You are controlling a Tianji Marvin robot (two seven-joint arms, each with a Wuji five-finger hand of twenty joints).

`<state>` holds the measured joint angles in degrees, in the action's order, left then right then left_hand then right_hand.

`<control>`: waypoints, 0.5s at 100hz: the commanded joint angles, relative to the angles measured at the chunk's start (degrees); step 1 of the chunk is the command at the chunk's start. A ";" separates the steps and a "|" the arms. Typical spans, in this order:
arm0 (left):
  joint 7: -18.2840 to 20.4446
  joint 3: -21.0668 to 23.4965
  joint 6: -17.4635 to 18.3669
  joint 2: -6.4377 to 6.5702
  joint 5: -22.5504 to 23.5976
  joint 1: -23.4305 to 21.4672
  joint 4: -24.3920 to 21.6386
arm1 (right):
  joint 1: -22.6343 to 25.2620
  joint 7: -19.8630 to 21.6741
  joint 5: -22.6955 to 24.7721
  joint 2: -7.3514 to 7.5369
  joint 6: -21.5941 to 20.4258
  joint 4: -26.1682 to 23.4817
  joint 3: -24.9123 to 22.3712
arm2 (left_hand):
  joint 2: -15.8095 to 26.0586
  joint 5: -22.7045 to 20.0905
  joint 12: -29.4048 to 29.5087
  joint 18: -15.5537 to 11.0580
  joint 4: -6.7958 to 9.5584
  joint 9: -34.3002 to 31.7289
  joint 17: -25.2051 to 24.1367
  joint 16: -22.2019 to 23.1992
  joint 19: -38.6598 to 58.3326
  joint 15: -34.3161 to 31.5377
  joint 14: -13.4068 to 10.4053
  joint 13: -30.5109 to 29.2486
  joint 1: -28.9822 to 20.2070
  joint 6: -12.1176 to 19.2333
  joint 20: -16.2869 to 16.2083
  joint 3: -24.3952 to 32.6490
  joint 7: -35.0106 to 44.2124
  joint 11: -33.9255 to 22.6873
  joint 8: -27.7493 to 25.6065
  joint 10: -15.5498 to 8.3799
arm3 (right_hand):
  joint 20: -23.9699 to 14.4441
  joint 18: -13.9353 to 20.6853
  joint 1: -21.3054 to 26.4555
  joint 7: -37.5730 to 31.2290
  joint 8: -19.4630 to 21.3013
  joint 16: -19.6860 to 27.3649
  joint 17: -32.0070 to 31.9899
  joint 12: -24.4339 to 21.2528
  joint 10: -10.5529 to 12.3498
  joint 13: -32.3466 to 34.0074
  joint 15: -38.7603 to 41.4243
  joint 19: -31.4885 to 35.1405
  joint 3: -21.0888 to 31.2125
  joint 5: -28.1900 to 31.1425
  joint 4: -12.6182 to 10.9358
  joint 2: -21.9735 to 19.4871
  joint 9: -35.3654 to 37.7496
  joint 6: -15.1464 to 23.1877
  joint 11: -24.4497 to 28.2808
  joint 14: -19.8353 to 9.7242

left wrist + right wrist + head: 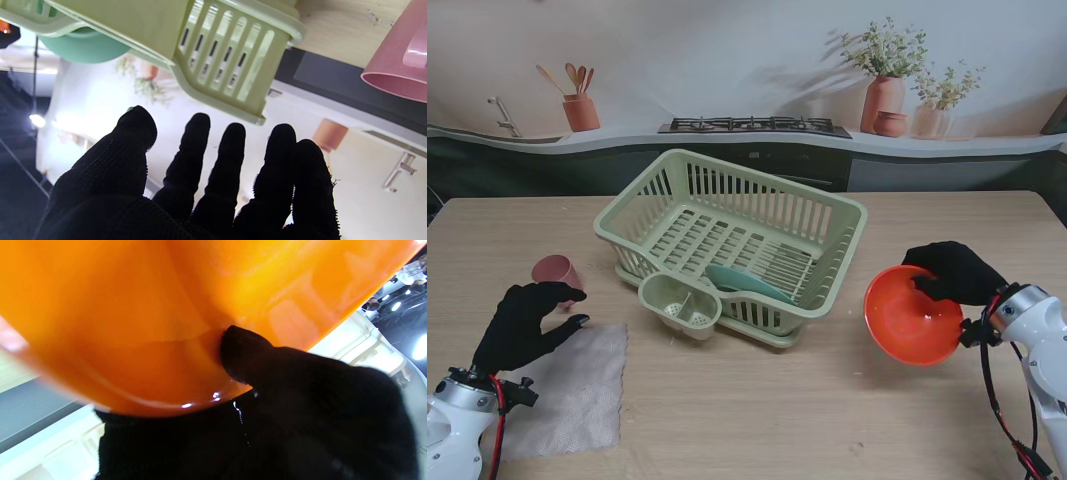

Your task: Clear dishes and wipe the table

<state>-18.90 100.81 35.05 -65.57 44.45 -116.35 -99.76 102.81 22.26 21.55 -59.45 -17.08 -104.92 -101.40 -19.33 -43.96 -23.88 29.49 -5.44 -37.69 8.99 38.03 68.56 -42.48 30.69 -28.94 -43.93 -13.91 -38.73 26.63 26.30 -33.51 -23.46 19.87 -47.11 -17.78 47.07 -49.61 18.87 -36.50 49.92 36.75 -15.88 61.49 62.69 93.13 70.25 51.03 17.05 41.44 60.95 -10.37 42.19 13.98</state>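
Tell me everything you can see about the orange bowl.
The orange bowl is round, glossy and looks like plastic. The right hand holds it by the rim, thumb inside, tilted on its side so the empty inside faces me. It is to the right of the green rack, apart from it. Whether it touches the table is unclear.

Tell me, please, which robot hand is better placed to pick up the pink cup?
Left. The left robot hand is open and hovers right beside the cup, on the same side of the rack. The right robot hand already holds the bowl across the table.
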 commanded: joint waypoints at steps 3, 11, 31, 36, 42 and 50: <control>0.89 -0.09 -0.19 -0.02 -0.25 0.03 -0.23 | -1.36 1.32 -0.88 0.30 0.18 -1.74 0.48 | 2.21 -1.65 0.17 0.59 1.62 0.29 -0.73 0.11 -0.19 0.13 1.54 0.75 -0.70 -0.35 0.15 -0.94 -0.52 0.41 0.39 1.38 | -1.25 4.33 4.98 -9.08 4.26 -1.81 2.99 0.96 -3.47 3.01 6.32 3.00 3.51 7.99 -0.78 -3.33 0.55 7.06 1.04 0.56; 0.95 -0.09 -0.15 -0.01 -0.27 0.08 -0.20 | -2.31 2.05 -1.78 0.41 0.78 -2.22 1.04 | 2.24 -1.65 0.18 0.59 1.62 0.31 -0.73 0.11 -0.19 0.14 1.57 0.77 -0.68 -0.39 0.15 -0.90 -0.52 0.43 0.39 1.43 | -1.26 4.38 4.97 -9.04 4.33 -1.82 3.04 0.93 -3.45 3.01 6.31 3.00 3.49 8.00 -0.79 -3.35 0.58 7.06 1.05 0.56; 0.97 -0.09 -0.09 -0.01 -0.30 0.13 -0.17 | -5.14 3.30 -3.17 0.55 3.03 -2.91 3.35 | 2.23 -1.63 0.16 0.54 1.61 0.26 -0.76 0.12 -0.22 0.13 1.62 0.76 -0.68 -0.35 0.16 -0.86 -0.54 0.39 0.39 1.32 | -1.29 4.46 4.95 -9.00 4.55 -1.82 3.08 0.88 -3.31 3.04 6.28 2.98 3.40 7.98 -0.80 -3.37 0.59 7.15 1.03 0.46; 0.99 -0.08 -0.07 -0.01 -0.33 0.13 -0.17 | -5.88 3.42 -3.40 0.54 3.67 -2.99 4.03 | 2.20 -1.63 0.16 0.54 1.61 0.30 -0.76 0.12 -0.22 0.12 1.55 0.75 -0.67 -0.33 0.17 -0.86 -0.53 0.39 0.39 1.33 | -1.29 4.46 4.95 -9.01 4.60 -1.83 3.13 0.86 -3.37 3.04 6.27 2.98 3.42 8.00 -0.82 -3.36 0.62 7.18 1.02 0.46; 1.01 -0.06 0.00 -0.02 -0.38 0.11 -0.19 | -6.88 3.57 -3.57 0.54 4.34 -2.97 4.91 | 2.22 -1.63 0.17 0.54 1.61 0.27 -0.76 0.11 -0.22 0.17 1.61 0.82 -0.68 -0.32 0.17 -0.87 -0.53 0.40 0.39 1.38 | -1.30 4.48 4.90 -9.03 4.70 -1.83 3.16 0.86 -3.22 3.09 6.28 2.97 3.41 7.97 -0.82 -3.37 0.67 7.28 1.04 0.43; 0.84 0.04 0.18 -0.05 -0.32 0.06 -0.16 | -8.21 3.74 -3.76 0.52 5.48 -2.89 6.14 | 2.24 -1.62 0.17 0.54 1.61 0.29 -0.76 0.12 -0.22 0.13 1.58 0.75 -0.68 -0.35 0.17 -0.85 -0.52 0.40 0.39 1.37 | -1.30 4.58 4.85 -9.07 4.89 -1.83 3.21 0.82 -3.25 3.13 6.25 2.96 3.46 7.97 -0.86 -3.37 0.72 7.40 1.03 0.37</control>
<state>-18.60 100.80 35.06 -65.56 44.30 -116.19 -99.73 95.70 25.10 17.84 -58.81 -12.17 -106.89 -95.96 -19.33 -43.96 -23.88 29.49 -5.43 -37.69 8.99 38.03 68.56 -42.48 30.68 -28.94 -43.93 -13.91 -38.73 26.63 26.29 -33.51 -23.46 19.87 -47.13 -17.79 47.06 -49.61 19.61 -36.52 50.27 36.75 -15.88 61.72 62.99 93.19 69.87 51.07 17.06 41.44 60.95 -10.37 42.19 13.98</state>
